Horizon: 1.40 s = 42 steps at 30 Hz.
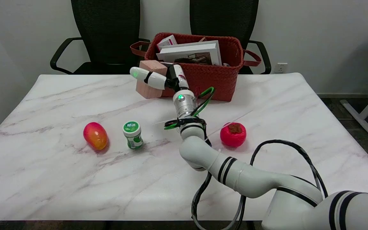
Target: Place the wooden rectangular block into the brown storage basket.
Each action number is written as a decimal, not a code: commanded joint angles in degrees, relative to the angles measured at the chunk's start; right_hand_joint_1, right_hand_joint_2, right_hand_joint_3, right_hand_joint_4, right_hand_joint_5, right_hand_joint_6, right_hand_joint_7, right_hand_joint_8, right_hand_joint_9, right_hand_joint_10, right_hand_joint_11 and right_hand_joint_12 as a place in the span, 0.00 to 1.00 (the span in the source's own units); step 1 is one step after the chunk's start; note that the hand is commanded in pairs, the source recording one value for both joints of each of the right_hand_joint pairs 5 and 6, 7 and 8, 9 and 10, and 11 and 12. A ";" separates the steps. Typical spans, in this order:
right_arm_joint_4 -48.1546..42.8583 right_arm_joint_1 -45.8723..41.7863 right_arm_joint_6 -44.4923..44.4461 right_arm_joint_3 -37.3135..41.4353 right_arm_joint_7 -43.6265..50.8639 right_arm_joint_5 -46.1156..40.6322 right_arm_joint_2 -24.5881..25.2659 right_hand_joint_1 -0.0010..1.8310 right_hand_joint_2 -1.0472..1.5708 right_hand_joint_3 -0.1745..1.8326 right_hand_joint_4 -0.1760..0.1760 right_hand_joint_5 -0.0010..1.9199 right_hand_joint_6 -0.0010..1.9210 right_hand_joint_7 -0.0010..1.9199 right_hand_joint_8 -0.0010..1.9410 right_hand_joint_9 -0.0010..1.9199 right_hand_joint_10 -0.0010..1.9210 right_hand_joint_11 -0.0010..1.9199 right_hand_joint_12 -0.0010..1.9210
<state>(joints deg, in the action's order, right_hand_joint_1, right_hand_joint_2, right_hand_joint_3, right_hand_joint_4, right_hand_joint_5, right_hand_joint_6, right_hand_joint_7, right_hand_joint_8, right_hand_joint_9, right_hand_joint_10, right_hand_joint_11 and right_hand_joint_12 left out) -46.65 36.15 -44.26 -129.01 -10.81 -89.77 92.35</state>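
One block (150,80), gripped, near basket (216,80) rim.

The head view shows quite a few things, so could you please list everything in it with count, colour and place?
wooden block: one, pale pinkish wood, held above the table just left of the basket's front
basket: one, reddish brown woven, far middle of the table
books and boxes: several, mostly white, inside the basket
mango: one, red and yellow, near left of the table
small bottle: one, green with white, upright right of the mango
red fruit: one, red, right of the arm
table: one, white marble
chairs: two, black, behind the table
wall socket: one, white, back wall
right hand: one, white and black, fingers around the block
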 commanded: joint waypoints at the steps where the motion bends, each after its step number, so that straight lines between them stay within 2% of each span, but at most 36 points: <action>1: -8.97 0.48 -2.76 0.86 3.26 2.84 -3.77 0.63 0.69 0.10 0.50 0.67 0.67 0.89 0.88 0.81 0.81 0.63 0.63; 8: -9.50 1.80 -2.26 3.38 3.26 7.54 -4.29 0.63 0.69 0.11 0.50 0.67 0.67 0.89 0.88 0.81 0.81 0.64 0.64; 25: -9.81 8.45 -1.48 3.48 4.54 7.67 -8.41 0.63 0.65 0.12 0.50 0.66 0.66 0.89 0.88 0.81 0.81 0.65 0.65; 37: -5.78 14.26 -1.32 3.69 5.18 7.72 -12.12 0.62 0.61 0.17 0.50 0.65 0.65 0.89 0.88 0.80 0.79 0.64 0.64; 42: -1.64 16.21 -0.32 5.32 5.18 7.72 -12.63 0.61 0.60 0.13 0.50 0.64 0.64 0.89 0.88 0.79 0.79 0.64 0.64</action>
<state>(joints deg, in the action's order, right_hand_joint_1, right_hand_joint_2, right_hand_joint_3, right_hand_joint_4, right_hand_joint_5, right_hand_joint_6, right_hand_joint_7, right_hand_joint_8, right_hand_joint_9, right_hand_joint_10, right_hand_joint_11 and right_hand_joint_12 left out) -54.38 45.95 -45.87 -125.67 -6.31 -82.44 83.31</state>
